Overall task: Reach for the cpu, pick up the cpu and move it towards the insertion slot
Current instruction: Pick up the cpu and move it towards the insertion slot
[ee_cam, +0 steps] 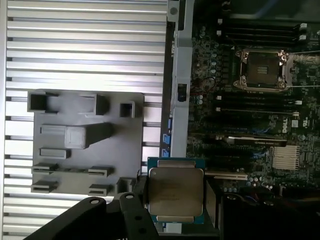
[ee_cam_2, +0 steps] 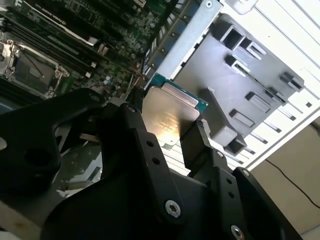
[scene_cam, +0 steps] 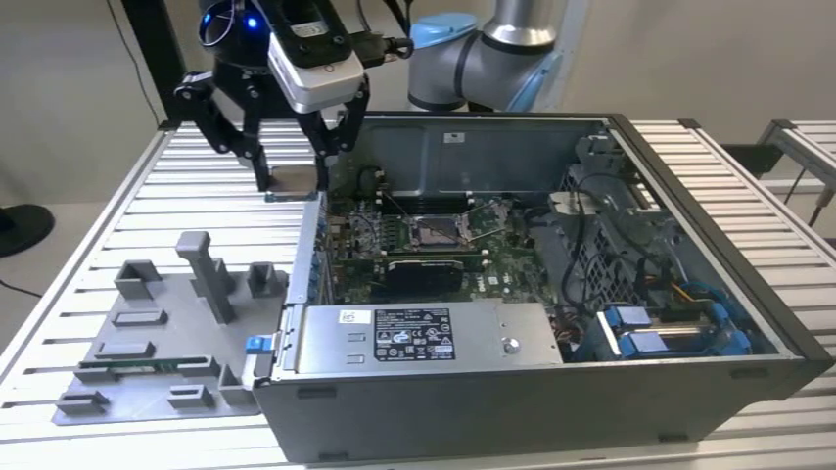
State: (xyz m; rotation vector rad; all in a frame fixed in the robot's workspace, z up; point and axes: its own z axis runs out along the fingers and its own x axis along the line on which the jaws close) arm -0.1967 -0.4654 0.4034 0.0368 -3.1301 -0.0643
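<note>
Gripping cpu (ee_cam: 175, 192) edges, hand (scene_cam: 296, 178) hovers above case wall (scene_cam: 311, 250).

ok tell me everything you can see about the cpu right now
The cpu is a flat square chip with a silvery metal top and a thin green rim. The pincer holds it by opposite edges, black fingers against its sides, lifted off the table. In the exterior view it hangs at the computer case's left wall, short of the insertion slot.
</note>
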